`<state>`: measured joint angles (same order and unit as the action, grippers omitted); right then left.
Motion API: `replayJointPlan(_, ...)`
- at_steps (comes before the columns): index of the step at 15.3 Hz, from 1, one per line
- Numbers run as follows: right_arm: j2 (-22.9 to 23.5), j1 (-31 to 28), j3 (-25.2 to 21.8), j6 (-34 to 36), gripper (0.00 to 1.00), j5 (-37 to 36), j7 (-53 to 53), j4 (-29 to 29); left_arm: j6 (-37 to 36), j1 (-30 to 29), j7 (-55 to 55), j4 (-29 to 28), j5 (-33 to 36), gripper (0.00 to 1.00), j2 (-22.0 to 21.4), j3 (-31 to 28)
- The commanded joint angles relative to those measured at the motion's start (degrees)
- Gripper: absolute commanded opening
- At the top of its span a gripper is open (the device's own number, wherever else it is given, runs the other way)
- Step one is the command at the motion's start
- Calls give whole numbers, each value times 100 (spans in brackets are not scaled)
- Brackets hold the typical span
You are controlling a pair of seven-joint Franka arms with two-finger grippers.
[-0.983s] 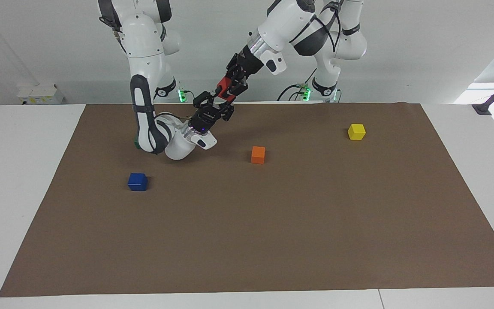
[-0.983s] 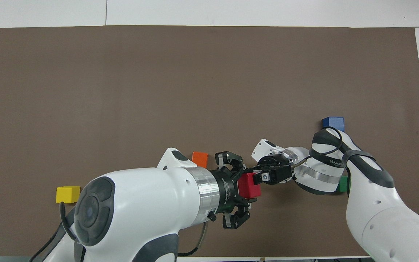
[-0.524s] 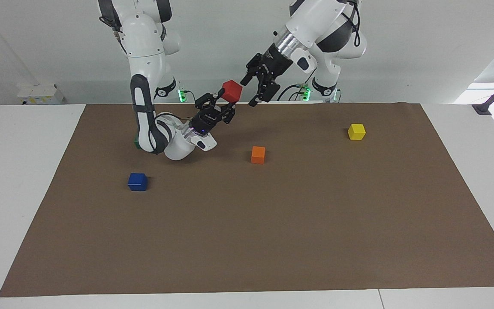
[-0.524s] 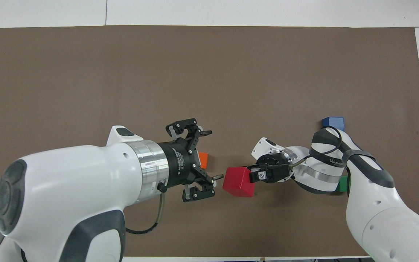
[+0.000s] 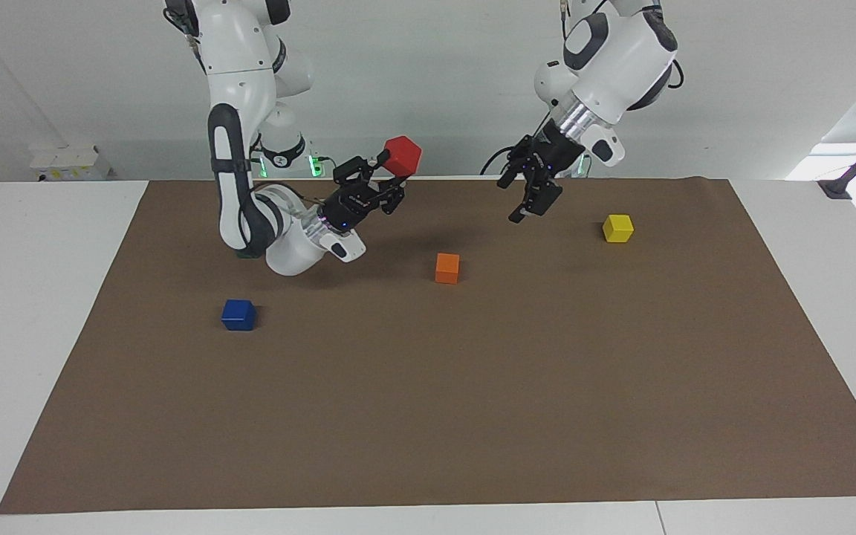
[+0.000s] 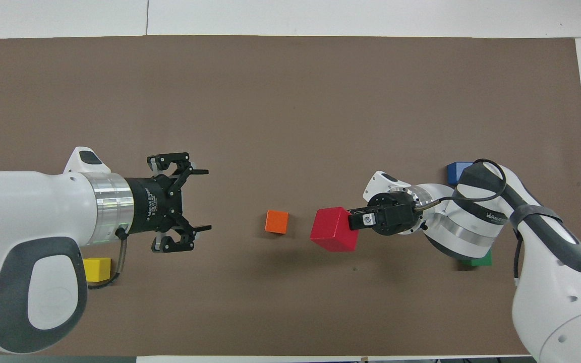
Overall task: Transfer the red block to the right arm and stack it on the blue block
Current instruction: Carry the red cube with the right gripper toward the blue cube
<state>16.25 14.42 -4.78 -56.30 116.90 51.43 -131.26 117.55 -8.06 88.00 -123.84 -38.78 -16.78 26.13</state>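
- Facing view shows the right gripper (image 5: 382, 165) raised over the mat's (image 5: 428, 416) edge nearest the robots, its fingers pinching the red block (image 5: 403, 155), which sticks up past the fingertips.
- Overhead view has the left gripper (image 6: 197, 207) spread wide with nothing between its fingers, well apart from the red block (image 6: 334, 235), hanging over the mat toward the left arm's end.
- On the mat, the blue block (image 5: 238, 314) sits toward the right arm's end, farther from the robots than the right gripper's wrist.
- An orange cube (image 5: 447, 267) lies mid-mat; a yellow cube (image 5: 617, 227) rests toward the left arm's end.
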Motion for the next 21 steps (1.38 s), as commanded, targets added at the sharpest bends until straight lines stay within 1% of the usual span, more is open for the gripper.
replayJointPlan(1,-201,-272,-6,-381,0,-332,-640,248,-259,-703,-1281,-403,55,100,-299,50)
replayJointPlan(2,-253,-456,-6,-530,0,-648,-912,415,-259,-906,-1660,-421,107,100,-290,42)
replayJointPlan(3,-341,-658,-14,-784,0,-1112,-1263,626,-251,-1125,-2072,-413,325,100,-282,50)
replayJointPlan(4,-498,-869,-6,-1108,0,-1656,-1658,837,-233,-1223,-2451,-369,649,100,-247,42)
replayJointPlan(5,-709,-1036,-6,-1425,0,-2149,-2062,1030,-207,-1285,-2942,-325,1122,100,-212,42)
replayJointPlan(6,-859,-1142,-6,-1619,0,-2571,-2475,1215,-198,-1364,-3477,-220,1545,100,-185,50)
replayJointPlan(7,-930,-1222,-14,-1699,0,-2976,-2758,1399,-215,-1460,-4127,-158,1810,100,-80,42)
replayJointPlan(9,-957,-1362,-14,-1744,0,-3880,-3032,1786,-390,-1698,-4991,105,2014,100,52,42)
replayJointPlan(10,-957,-1407,-23,-1788,0,-4373,-3129,1988,-513,-1716,-5238,280,2319,100,113,42)
replayJointPlan(11,-974,-1424,-23,-1884,0,-4891,-3191,2155,-680,-1655,-5528,473,2809,100,236,50)
replayJointPlan(12,-1018,-1425,-23,-1946,0,-5288,-3209,2270,-873,-1637,-5835,701,3223,100,315,68)
replayJointPlan(13,-1019,-1425,-15,-2016,0,-5605,-3313,2384,-1205,-1620,-6282,1043,3489,100,499,77)
replayJointPlan(14,-993,-1398,-14,-2060,0,-5991,-3497,2568,-1652,-1602,-6695,1560,3587,100,762,68)
replayJointPlan(16,-914,-1311,21,-2174,0,-7114,-3788,3043,-2514,-1602,-7224,2640,3911,100,1316,51)
replayJointPlan(17,-826,-1267,21,-2201,0,-7555,-3876,3184,-2744,-1593,-7401,3064,4061,100,1553,50)
replayJointPlan(18,-764,-1232,12,-2219,0,-7951,-3868,3290,-2877,-1550,-7481,3372,4167,100,1764,42)
replayJointPlan(21,-615,-1057,21,-2236,0,-9304,-3894,3606,-3237,-1042,-7490,4015,4606,100,2335,-142)
